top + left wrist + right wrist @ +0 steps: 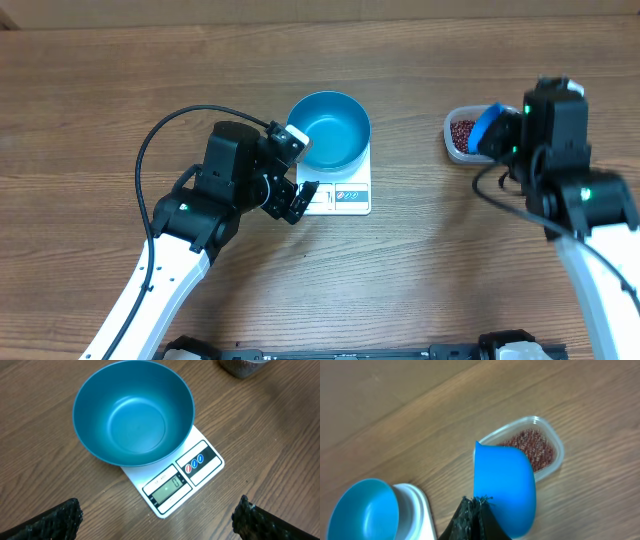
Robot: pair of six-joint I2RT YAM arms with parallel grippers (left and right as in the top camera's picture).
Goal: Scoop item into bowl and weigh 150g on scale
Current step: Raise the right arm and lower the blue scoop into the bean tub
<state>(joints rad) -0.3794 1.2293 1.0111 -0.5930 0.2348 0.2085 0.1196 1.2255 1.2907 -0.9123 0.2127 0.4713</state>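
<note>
Teal bowl (132, 417) sits empty on your scale (200, 460). Your left fingers (52, 520) gape wide; right fingers (470, 519) pinch the scoop (505, 485) over beans (535, 445).

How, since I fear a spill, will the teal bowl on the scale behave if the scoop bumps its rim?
The teal bowl looks empty, so probably light and easily shoved. It overhangs the white kitchen scale and tapers to a smaller floor, so a rim bump might slide or tip it. It looks rigid.
</note>
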